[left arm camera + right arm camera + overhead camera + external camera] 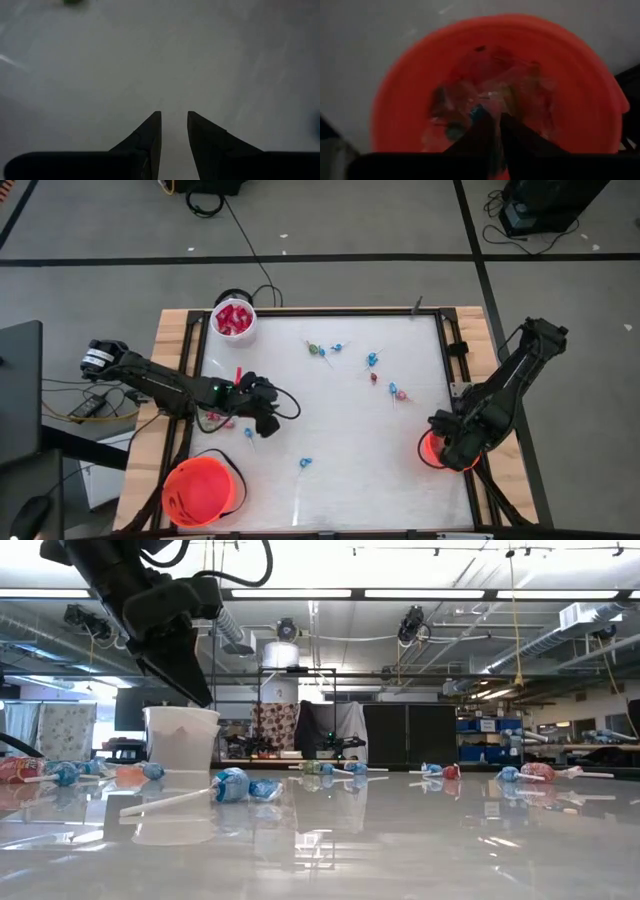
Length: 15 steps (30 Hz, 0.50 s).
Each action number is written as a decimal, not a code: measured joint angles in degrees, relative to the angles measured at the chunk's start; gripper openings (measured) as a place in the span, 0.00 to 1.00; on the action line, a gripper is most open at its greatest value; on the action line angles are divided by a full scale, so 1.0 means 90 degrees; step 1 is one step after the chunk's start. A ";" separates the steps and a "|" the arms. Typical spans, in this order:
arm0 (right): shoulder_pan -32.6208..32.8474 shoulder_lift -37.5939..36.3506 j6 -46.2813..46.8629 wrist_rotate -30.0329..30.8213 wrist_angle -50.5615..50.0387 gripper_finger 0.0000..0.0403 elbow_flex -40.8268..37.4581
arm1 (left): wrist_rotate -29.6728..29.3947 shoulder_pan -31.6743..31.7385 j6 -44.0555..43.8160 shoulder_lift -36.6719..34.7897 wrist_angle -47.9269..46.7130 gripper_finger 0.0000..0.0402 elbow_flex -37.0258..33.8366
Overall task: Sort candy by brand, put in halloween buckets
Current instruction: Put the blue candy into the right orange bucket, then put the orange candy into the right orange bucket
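Observation:
Wrapped lollipops lie scattered over the white table, with more candy beside my left gripper. That gripper hovers above the table's left half, slanting down, its fingers a little apart with nothing between them. My right gripper points down into an orange bucket at the table's right edge. The bucket holds several wrapped sweets. The fingers stand narrowly open just above these sweets. A white pail of red packets stands at the far left. A second orange bucket stands at the near left corner.
Black rails frame the tabletop on both sides. In the low view a blue lollipop lies in front of the white pail, under my left gripper. Bare table lies at the near middle. Cables run on the floor beyond.

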 joint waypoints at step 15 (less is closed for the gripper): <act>0.0084 0.0098 0.0614 0.1189 -0.0120 0.35 0.0313 | 0.0291 -0.0041 0.0978 0.0116 0.0053 0.25 0.0000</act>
